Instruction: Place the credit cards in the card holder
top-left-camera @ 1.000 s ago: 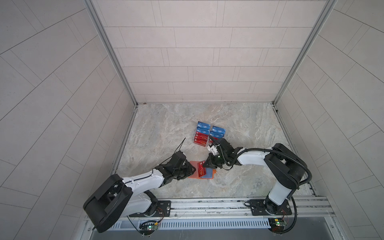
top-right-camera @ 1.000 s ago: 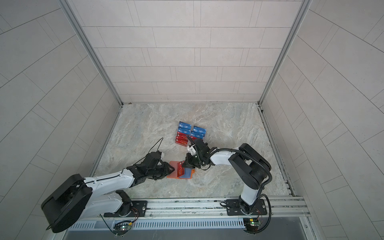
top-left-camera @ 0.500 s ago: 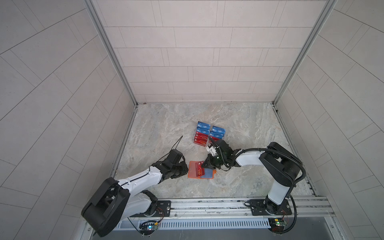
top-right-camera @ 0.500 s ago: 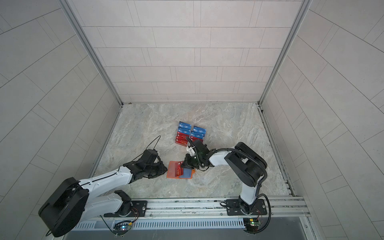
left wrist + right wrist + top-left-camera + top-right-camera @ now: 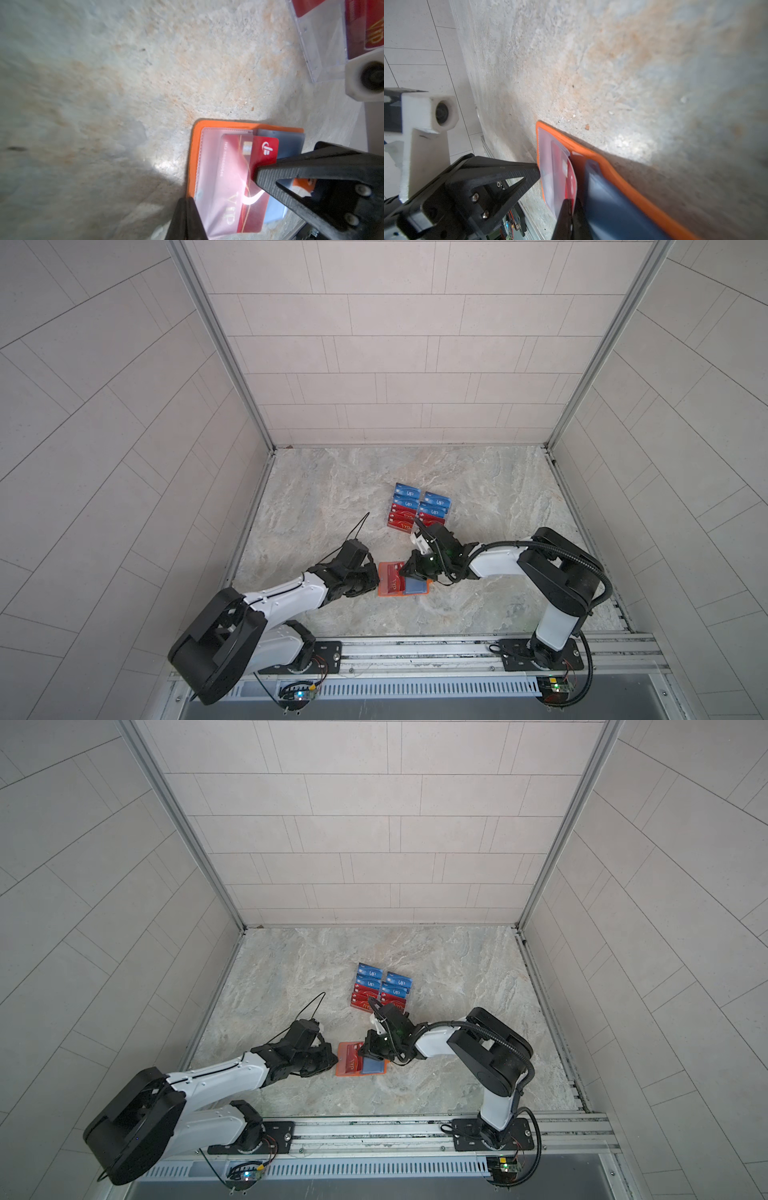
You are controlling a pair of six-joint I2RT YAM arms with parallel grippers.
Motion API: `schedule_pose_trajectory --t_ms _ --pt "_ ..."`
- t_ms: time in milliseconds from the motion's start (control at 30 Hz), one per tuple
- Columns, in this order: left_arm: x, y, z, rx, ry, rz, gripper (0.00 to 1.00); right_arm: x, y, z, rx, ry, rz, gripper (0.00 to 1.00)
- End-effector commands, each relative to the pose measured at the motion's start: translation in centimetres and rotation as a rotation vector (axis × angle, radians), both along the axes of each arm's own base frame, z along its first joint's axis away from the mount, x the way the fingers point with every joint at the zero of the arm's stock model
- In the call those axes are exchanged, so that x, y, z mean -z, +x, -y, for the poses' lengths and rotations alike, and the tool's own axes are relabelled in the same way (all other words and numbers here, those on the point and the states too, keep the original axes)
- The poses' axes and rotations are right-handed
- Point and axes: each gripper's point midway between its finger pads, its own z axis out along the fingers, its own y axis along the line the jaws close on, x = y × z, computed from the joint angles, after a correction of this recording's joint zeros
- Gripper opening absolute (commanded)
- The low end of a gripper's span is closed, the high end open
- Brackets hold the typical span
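Lying on your marbled bench (image 5: 332, 497): card holder (image 5: 381, 578), edge nipped by left pincer (image 5: 186, 202); right pincer (image 5: 572, 202) clamps red card (image 5: 264, 153). Left wrist view misses tiled walls (image 5: 415, 41).

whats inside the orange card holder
A red VIP card partly in a clear sleeve, one end sticking out; a blue card beside it. Anything under them is hidden.

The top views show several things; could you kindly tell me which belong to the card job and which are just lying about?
Job: orange card holder; red VIP card in right gripper; left gripper on holder's edge; sleeved blue card; spare blue VIP cards; spare red VIP cards.
Lying about: clear acrylic stand; marble tabletop.
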Motion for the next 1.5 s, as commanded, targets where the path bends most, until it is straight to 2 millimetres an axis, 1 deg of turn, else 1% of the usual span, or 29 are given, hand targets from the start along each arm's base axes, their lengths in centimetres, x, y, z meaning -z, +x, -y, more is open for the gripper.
schedule_pose_trajectory --t_ms 0,100,200,267,333,400,633,900,1267,1467 --pt "1.1 -1.6 0.5 0.016 -0.004 -0.05 0.07 2.6 -0.7 2.2 0.063 -0.134 -0.05 0.06" --pt "1.1 -1.7 0.7 0.008 -0.011 -0.055 0.07 2.4 -1.1 2.6 0.042 -0.164 -0.042 0.23" --pt "1.1 -1.7 0.6 0.006 -0.007 -0.053 0.07 2.0 -1.6 3.2 0.014 -0.21 -0.026 0.32" --pt "1.0 -1.5 0.7 0.012 0.001 -0.05 0.08 1.7 -1.8 3.8 -0.005 -0.246 -0.007 0.36" --pt "1.0 -1.3 0.8 0.021 0.015 -0.049 0.08 1.6 -1.9 4.3 -0.028 -0.283 0.011 0.37" --pt "0.9 -1.1 1.1 0.028 0.013 -0.048 0.08 1.4 -1.8 4.3 -0.043 -0.292 0.02 0.37" --pt "0.6 -0.7 1.8 0.049 0.005 -0.045 0.09 1.5 -1.9 3.5 -0.101 -0.305 0.034 0.37" --pt "1.4 -0.4 2.8 0.044 -0.043 -0.066 0.08 1.3 -2.4 2.0 -0.167 -0.316 0.055 0.37" --pt "1.3 -0.2 3.4 0.053 -0.07 -0.062 0.08 1.3 -2.7 1.2 -0.204 -0.345 0.072 0.38" --pt "1.2 0.0 3.7 0.051 -0.086 -0.062 0.08 1.4 -3.0 1.2 -0.267 -0.433 0.097 0.39"
